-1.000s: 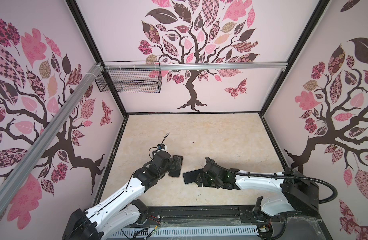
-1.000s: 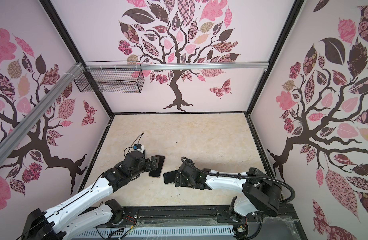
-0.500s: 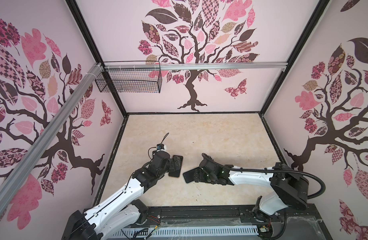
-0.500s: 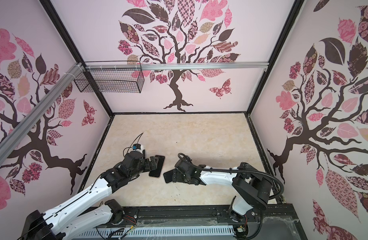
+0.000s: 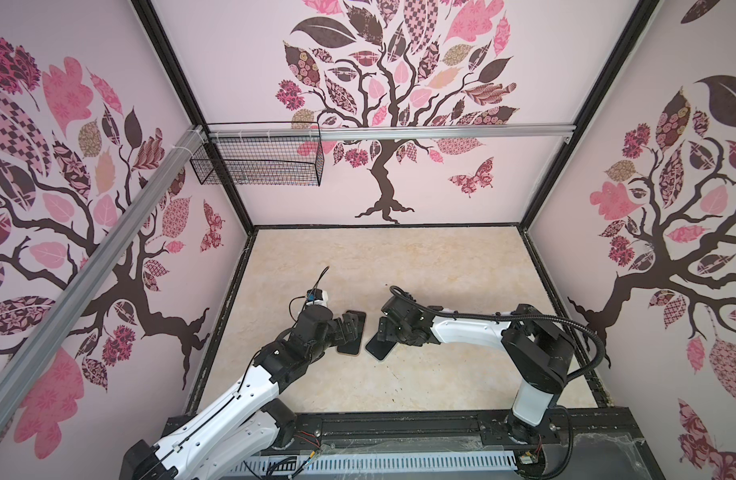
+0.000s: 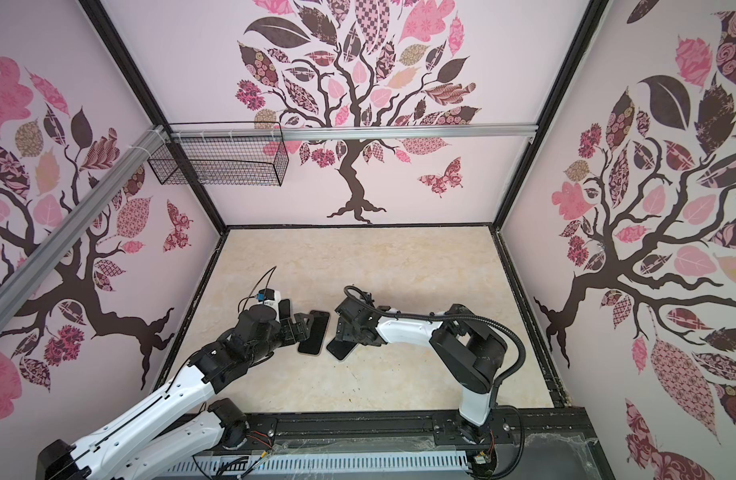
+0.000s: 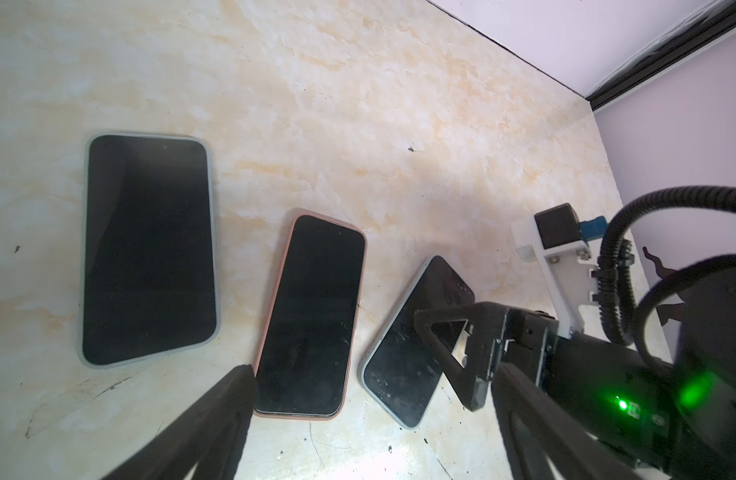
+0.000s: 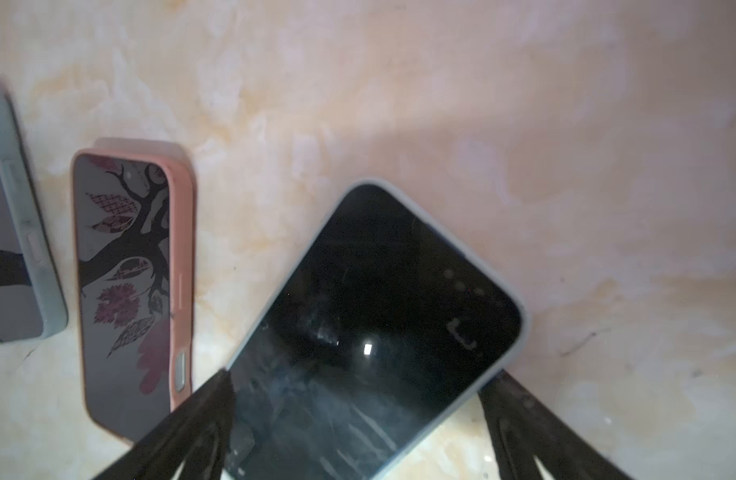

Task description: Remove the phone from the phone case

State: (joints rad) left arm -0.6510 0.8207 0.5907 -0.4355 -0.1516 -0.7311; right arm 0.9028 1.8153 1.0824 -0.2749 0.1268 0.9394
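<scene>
Three dark-screened phones lie face up on the marble table. A phone in a pale blue-grey phone case (image 8: pixel 374 324) (image 7: pixel 412 345) (image 5: pixel 379 348) sits between the fingers of my right gripper (image 8: pixel 360 376) (image 5: pixel 385 332), which is open. One fingertip is at the case's edge and a strip of table shows before the other. My left gripper (image 7: pixel 372 374) (image 5: pixel 349 328) is open and empty, well above the near end of a pink-cased phone (image 7: pixel 312 316) (image 6: pixel 314 337). A grey-cased phone (image 7: pixel 148 249) lies beyond that one.
The black frame rail (image 5: pixel 399 424) runs along the table's front edge. Patterned walls close in the sides and back, and a wire basket (image 5: pixel 258 160) hangs high on the back wall. The right arm's cable (image 5: pixel 582 332) loops beside its elbow.
The right arm has drawn its elbow in and up, and its gripper has shifted a little left and back over the pale-cased phone, jaws slightly wider. The left arm and the other phones have barely moved, but the pale-cased one has turned.
</scene>
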